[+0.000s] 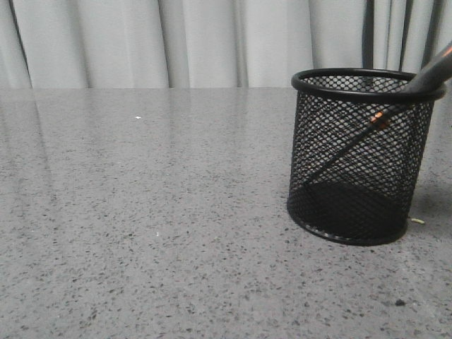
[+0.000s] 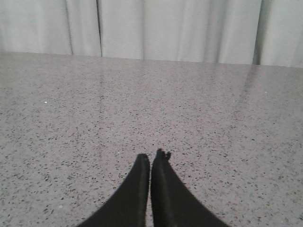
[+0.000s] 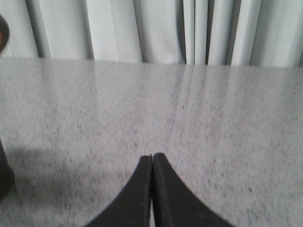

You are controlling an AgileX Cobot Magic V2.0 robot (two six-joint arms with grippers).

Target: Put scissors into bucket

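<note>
The black mesh bucket (image 1: 360, 159) stands upright on the grey table at the right of the front view. The scissors (image 1: 379, 121) lean slantwise inside it, orange pivot dot showing through the mesh, blades pointing down to the bucket's floor, dark handle sticking out over the rim at the right. No gripper appears in the front view. In the left wrist view my left gripper (image 2: 151, 158) is shut with nothing between its fingers, low over bare table. My right gripper (image 3: 152, 156) is likewise shut and empty; a dark edge of the bucket (image 3: 4, 175) shows at that view's side.
Speckled grey tabletop (image 1: 141, 212) spreads left of the bucket. Pale curtains (image 1: 176, 42) hang behind the table's far edge. A tiny pale scrap (image 1: 418, 221) lies by the bucket's base.
</note>
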